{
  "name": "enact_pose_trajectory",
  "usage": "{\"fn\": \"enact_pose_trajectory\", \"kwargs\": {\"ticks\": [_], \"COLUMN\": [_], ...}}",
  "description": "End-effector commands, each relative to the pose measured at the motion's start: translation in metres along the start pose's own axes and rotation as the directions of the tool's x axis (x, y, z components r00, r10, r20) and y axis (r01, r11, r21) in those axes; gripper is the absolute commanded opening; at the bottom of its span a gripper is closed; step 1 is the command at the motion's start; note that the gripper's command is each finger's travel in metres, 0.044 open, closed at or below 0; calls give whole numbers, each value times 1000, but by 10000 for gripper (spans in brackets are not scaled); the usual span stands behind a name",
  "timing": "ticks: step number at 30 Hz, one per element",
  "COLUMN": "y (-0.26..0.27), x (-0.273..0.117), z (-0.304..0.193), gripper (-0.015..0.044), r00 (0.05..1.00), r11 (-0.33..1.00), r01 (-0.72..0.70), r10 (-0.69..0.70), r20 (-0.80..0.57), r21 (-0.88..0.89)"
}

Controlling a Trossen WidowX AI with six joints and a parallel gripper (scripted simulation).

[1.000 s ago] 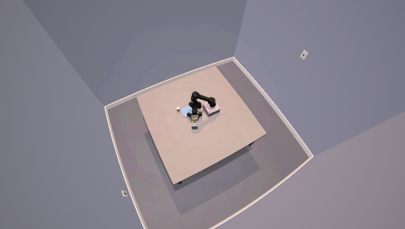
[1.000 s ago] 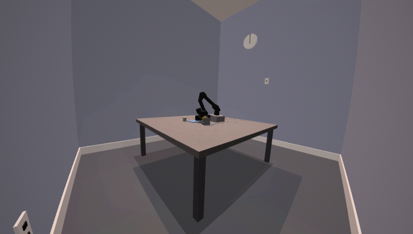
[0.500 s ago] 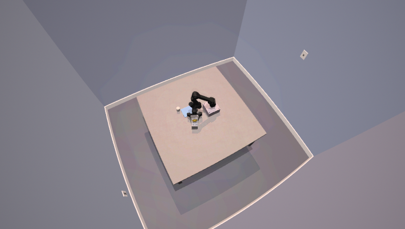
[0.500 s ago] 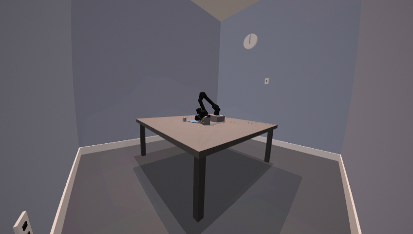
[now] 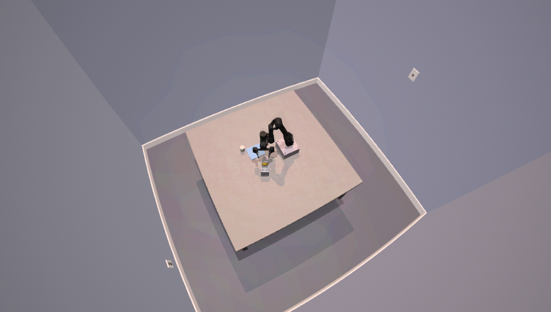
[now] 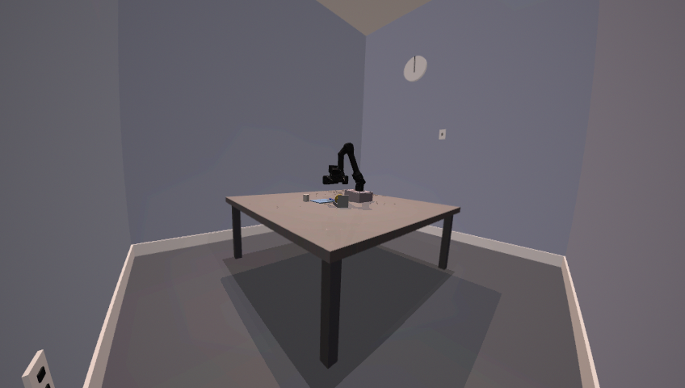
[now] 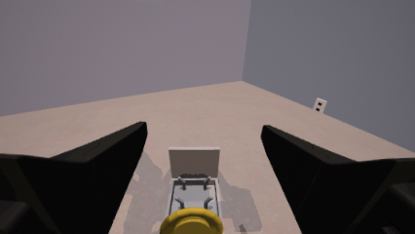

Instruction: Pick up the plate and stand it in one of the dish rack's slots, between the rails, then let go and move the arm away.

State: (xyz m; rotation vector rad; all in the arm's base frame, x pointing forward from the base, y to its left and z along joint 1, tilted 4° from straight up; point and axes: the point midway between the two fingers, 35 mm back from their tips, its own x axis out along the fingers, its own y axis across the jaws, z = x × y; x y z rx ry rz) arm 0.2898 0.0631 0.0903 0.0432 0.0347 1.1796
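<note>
The yellow plate [image 7: 192, 221] was seen at the bottom centre of the wrist view, seemingly stood upright in the grey dish rack [image 7: 194, 194] on the surface [image 7: 205, 117]. The fingers were spread wide, with nothing held between them. Placing and release were judged done; only clearing the arm [image 6: 350, 161] away remained.
</note>
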Motion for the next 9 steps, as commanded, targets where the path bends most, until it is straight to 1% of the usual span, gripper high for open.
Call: {"fn": "enact_pose_trajectory", "kwargs": {"ticks": [1, 9], "y": [-3, -53], "x": [0, 3], "z": [4, 9], "gripper": [400, 400], "r00": [1000, 983], "r11": [1000, 973], "r01": [9, 184], "r10": [-9, -178], "r20": [0, -50], "r21": [19, 142]}}
